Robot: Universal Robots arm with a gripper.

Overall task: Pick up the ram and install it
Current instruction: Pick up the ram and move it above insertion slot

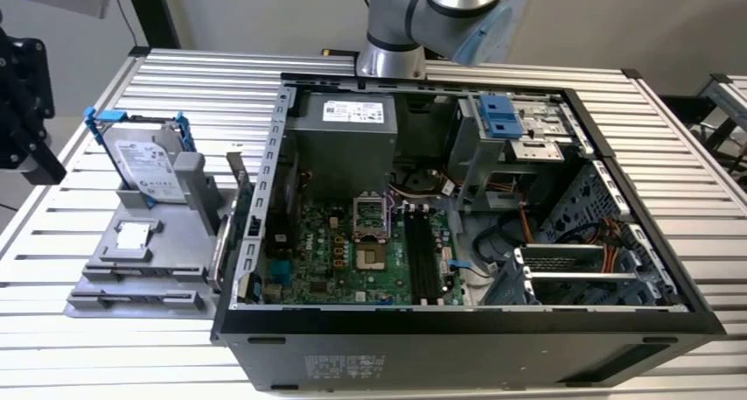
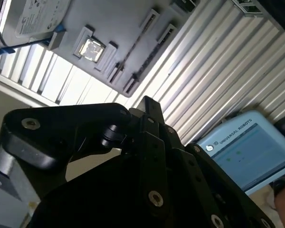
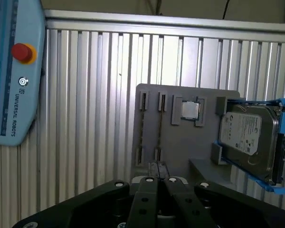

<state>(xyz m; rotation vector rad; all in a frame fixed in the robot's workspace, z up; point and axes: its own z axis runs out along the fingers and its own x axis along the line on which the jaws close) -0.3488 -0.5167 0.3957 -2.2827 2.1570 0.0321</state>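
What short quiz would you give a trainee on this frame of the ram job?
1. True or false: the hard drive sits inside the computer case.
2. Multiple choice: on the grey fixture plate, the processor chip lies between: A the ram and the hard drive; B two hard drives; C two fans.
3. Short answer: what does the gripper hold?
Key: 1 false, it stands on the fixture plate beside the case. 2 A. 3 nothing; it is shut and apart from the ram.
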